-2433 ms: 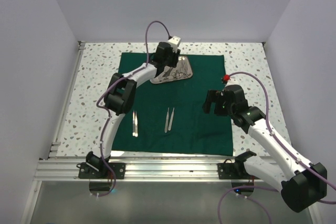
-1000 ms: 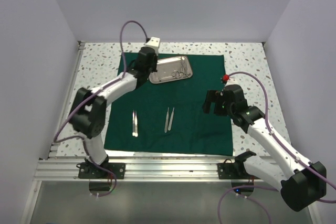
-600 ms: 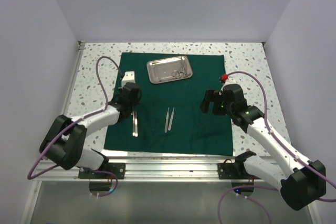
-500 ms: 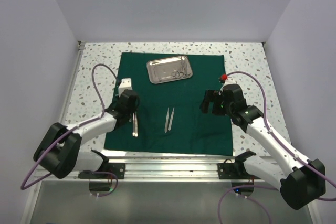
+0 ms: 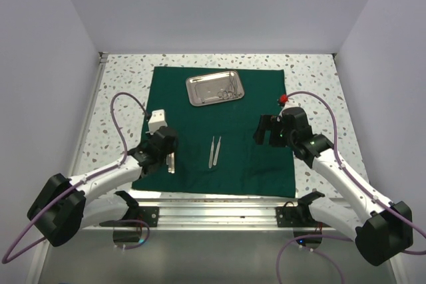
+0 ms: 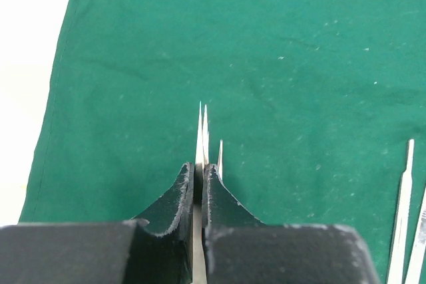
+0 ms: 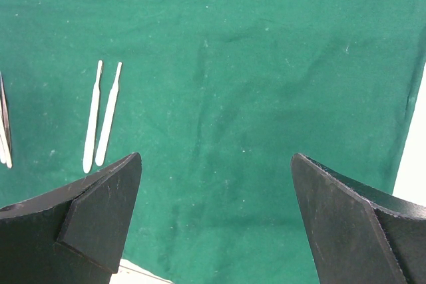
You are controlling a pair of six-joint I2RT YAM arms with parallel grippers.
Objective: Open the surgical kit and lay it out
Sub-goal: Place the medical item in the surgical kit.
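My left jaws are pinched tight on the tweezers (image 6: 202,124), whose tips poke out ahead over the green cloth (image 6: 299,64). My right jaws gape wide, holding nothing. A pair of scalpel handles lies off their left side, and the steel tray (image 5: 214,89) sits far ahead.

- Tray (image 5: 214,90): the instruments inside are too small and tangled to tell apart from above. In the left wrist view only a sliver of rim shows, cut by the top edge.
- Left tweezers (image 6: 202,128): only the tips show. The rest is hidden between the fingers (image 6: 174,194) of the left hand (image 6: 199,172), and the right wrist view clips them at its left edge.
- Middle scalpel handles: cut by the bottom and right edges of the left wrist view.
- Right hand (image 7: 216,157): both fingers (image 7: 93,224) run off the bottom edge.
- Cloth (image 5: 253,157): the near left corner lies under the left arm.
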